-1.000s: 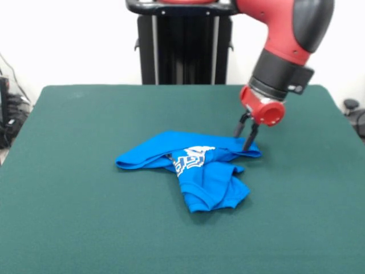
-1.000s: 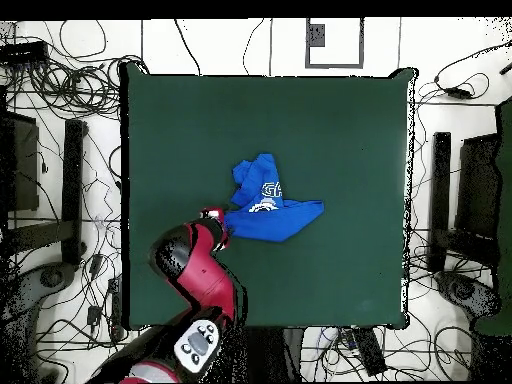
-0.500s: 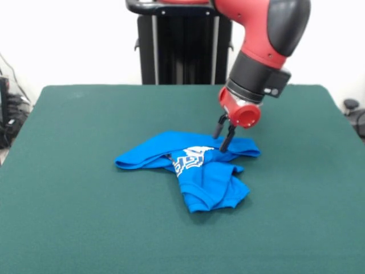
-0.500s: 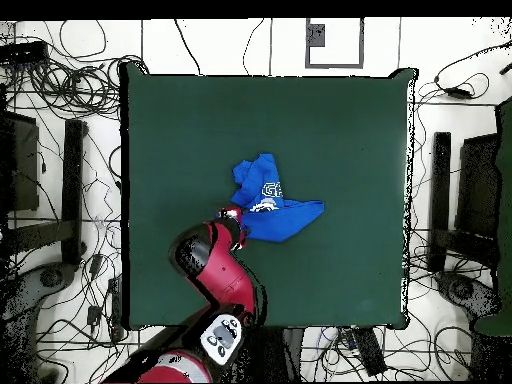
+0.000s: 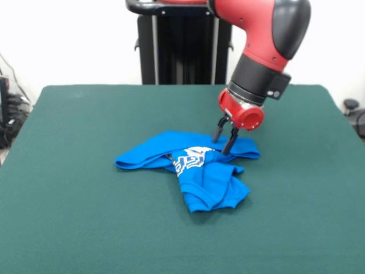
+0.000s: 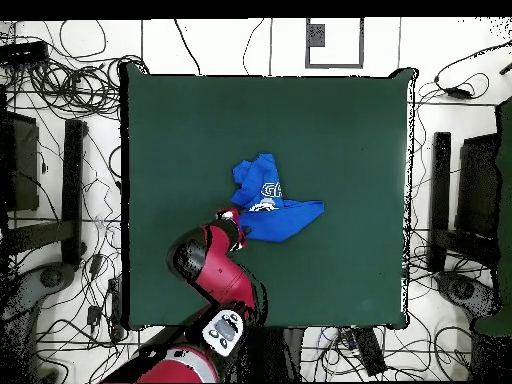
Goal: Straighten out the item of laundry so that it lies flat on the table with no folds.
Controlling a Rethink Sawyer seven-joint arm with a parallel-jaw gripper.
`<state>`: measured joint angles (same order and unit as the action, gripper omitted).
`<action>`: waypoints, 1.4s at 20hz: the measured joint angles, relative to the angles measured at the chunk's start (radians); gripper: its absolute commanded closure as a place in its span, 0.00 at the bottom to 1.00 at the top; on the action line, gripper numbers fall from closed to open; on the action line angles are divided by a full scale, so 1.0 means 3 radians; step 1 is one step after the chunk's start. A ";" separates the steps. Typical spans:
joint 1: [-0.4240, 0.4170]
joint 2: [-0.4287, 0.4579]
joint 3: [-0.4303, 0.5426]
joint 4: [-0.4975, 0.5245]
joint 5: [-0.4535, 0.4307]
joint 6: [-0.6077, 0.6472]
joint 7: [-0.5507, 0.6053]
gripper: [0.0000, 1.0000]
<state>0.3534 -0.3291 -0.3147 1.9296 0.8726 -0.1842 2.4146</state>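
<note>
You're clearly in a robotics lab here, not anybody's home. The table (image 6: 350,120) has a dark green felt top and sits alone in the middle of a pale floor, and you can see loose black cables (image 6: 70,70) sprawled all round it in the overhead view. Black stands (image 6: 73,180) line both sides, with more gear (image 6: 505,190) at the right edge. From the front you get a bare white wall (image 5: 74,40), a black pedestal (image 5: 183,48) behind the table, and the red and black arm (image 5: 265,34) mounted on it.

Red arm (image 5: 259,25), black joints, thin black fingers (image 5: 230,140)
</note>
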 measured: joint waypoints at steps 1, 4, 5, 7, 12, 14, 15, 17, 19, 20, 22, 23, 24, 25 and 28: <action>0.0000 0.0001 0.0003 0.0000 -0.0011 -0.0014 0.0000 0.00; 0.0000 0.0005 0.0008 0.0000 -0.0029 -0.0037 0.0000 0.00; 0.0000 0.0006 0.0008 0.0000 -0.0030 -0.0037 0.0000 0.00; 0.0002 0.0008 0.0008 0.0000 -0.0030 -0.0037 0.0000 0.00; 0.0009 0.0010 0.0008 0.0000 -0.0030 -0.0037 0.0000 0.00; 0.0012 0.0012 0.0008 0.0000 -0.0030 -0.0037 0.0000 0.00; 0.0013 0.0012 0.0008 0.0000 -0.0030 -0.0037 0.0000 0.00; 0.0015 0.0013 0.0008 0.0000 -0.0030 -0.0037 0.0000 0.00; 0.0014 0.0014 0.0008 0.0000 -0.0037 -0.0037 0.0000 0.00; 0.0015 0.0014 0.0008 0.0000 -0.0046 -0.0037 0.0000 0.00; 0.0015 0.0014 0.0008 0.0000 -0.0063 -0.0037 0.0000 0.00; 0.0015 0.0014 0.0008 0.0000 -0.0070 -0.0037 0.0000 0.00; 0.0015 0.0014 0.0008 0.0000 -0.0081 -0.0037 0.0000 0.00; 0.0016 0.0014 0.0008 0.0000 -0.0086 -0.0037 0.0000 0.00; 0.0014 0.0014 0.0008 0.0000 -0.0148 -0.0037 0.0000 0.00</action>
<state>0.3577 -0.3249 -0.3124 1.9296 0.8282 -0.1953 2.4146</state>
